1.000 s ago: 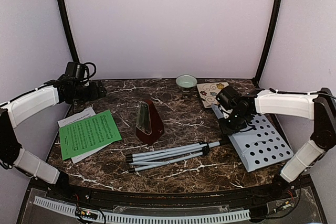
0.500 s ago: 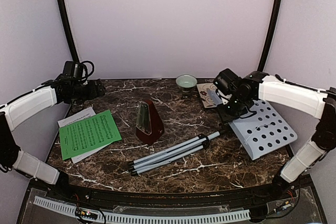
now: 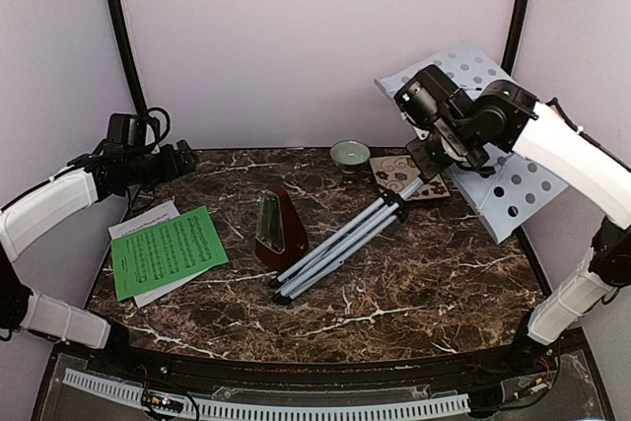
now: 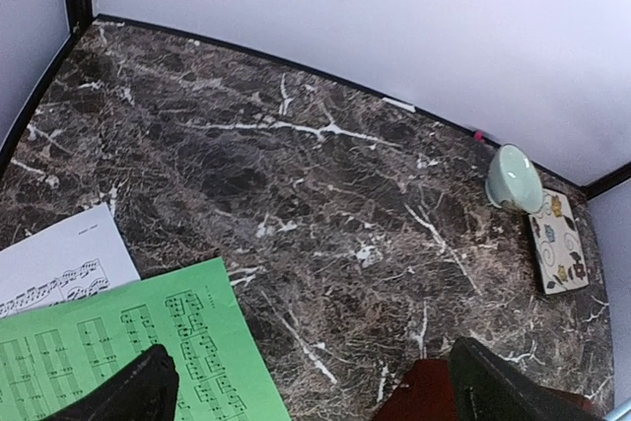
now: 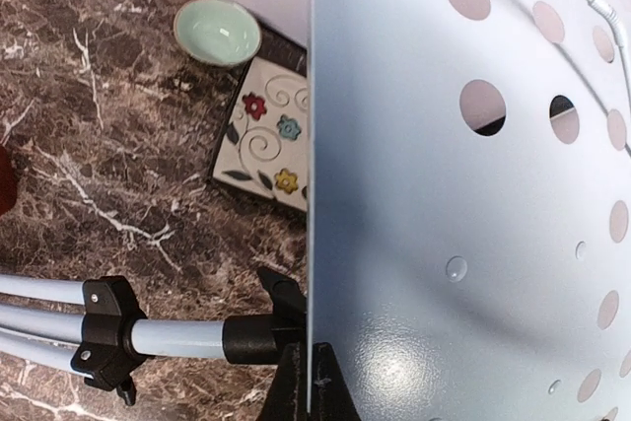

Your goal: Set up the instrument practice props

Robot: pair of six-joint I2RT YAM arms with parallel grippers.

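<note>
Over the counter (image 3: 414,283), the right gripper (image 5: 308,382) holds the music-stand desk (image 3: 508,194) aloft, jaws pinching its edge, likely to stand its tripod legs (image 3: 340,244) upright. Jaws of the left gripper (image 4: 306,391) hang spread.

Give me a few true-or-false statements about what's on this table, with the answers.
1. The desk lies flat on the table. False: it is up in the air, and its legs slant down to the table.
2. The green sheet lies on a white sheet. True.
3. The bowl sits on the tile. False: it stands beside it.
4. The metronome stands upright. True.
5. The left fingers hold the green sheet. False: they are open and empty.
</note>
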